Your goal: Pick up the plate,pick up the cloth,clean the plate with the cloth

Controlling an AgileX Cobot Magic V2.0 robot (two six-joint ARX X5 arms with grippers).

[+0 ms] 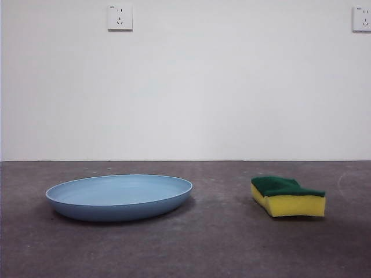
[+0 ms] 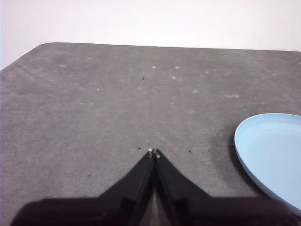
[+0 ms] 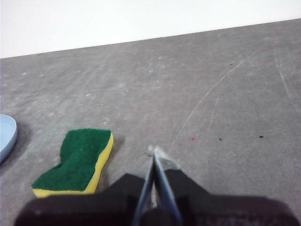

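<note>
One plate (image 1: 119, 197), one cloth (image 1: 288, 197), well apart on table (image 1: 191, 249).

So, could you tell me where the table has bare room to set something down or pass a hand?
A bare strip lies between the plate and the sponge, which lie apart. Bare table also runs in front of both and behind them to the wall. The left gripper and right gripper, both shut, have bare table ahead. Nowhere looks crowded.

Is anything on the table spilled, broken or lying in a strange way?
Nothing stands out. The plate sits flat and right side up, and the sponge lies apart from it, green side up, both undamaged.
</note>
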